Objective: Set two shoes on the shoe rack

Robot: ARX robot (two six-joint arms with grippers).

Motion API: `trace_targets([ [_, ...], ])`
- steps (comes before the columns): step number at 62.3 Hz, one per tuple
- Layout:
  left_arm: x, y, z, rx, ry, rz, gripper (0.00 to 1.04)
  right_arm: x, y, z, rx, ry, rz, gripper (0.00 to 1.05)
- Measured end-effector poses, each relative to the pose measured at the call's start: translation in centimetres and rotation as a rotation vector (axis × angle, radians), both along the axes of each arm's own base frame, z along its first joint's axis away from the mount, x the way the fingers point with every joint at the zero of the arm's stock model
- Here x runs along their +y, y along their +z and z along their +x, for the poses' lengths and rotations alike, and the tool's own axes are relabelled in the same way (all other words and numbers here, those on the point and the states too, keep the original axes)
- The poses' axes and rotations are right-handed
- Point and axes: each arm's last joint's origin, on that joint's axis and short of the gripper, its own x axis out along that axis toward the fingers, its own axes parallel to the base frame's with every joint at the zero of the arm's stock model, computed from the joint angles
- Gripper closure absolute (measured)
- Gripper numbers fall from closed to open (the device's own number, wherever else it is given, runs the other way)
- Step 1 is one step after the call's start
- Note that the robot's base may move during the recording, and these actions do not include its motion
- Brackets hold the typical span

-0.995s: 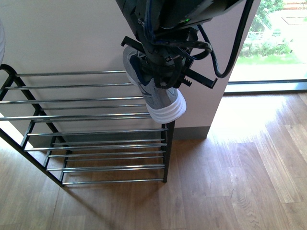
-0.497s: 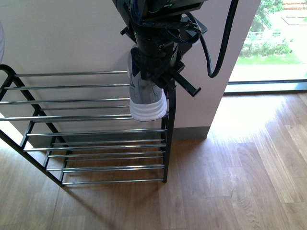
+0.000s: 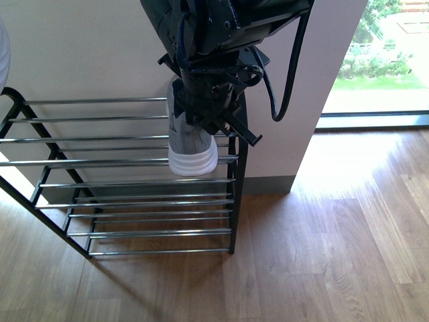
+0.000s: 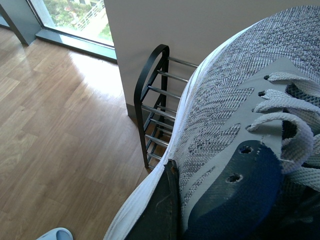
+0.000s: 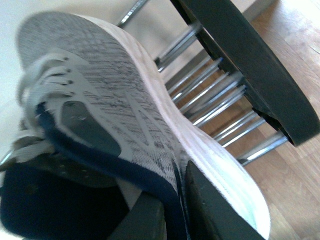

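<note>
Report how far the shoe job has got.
Done: none; no shoe rests on the rack. In hand: right fingers grip one sneaker at the rack's right end, left fingers grip the other sneaker. Left: set both on the rack.

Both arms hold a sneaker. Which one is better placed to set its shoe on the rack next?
Right. The right gripper holds its grey knit sneaker over the chrome-rod shoe rack, beside its black end frame. The left arm's second grey knit sneaker is farther off.

Shoe rack [image 3: 234, 215] on wooden floor [image 3: 322, 241]
</note>
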Motion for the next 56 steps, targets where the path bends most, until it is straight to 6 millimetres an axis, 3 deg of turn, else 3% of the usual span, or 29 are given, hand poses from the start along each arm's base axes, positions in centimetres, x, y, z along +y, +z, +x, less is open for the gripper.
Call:
trace_targets([
  [8,0.0,0.0,0.0,0.0,0.0,0.0,1.03,-0.7,0.7,0.5,-0.062,0.038,0.006,0.73],
  [17,0.0,0.0,0.0,0.0,0.0,0.0,1.03,-2.4,2.3,-0.4,-0.131,0.084,0.016,0.51],
  [28,0.0,0.0,0.0,0.0,0.0,0.0,1.03,-4.3,6.1,-3.5,-0.263,0.22,0.034,0.23],
  [33,0.0,0.0,0.0,0.0,0.0,0.0,1.03,-6.0,8.0,-6.1,-0.329,0.326,0.044,0.08],
  [56,0.0,0.0,0.0,0.0,0.0,0.0,1.03,-17.0,11.6,-15.1,-0.508,0.557,-0.051,0.09],
])
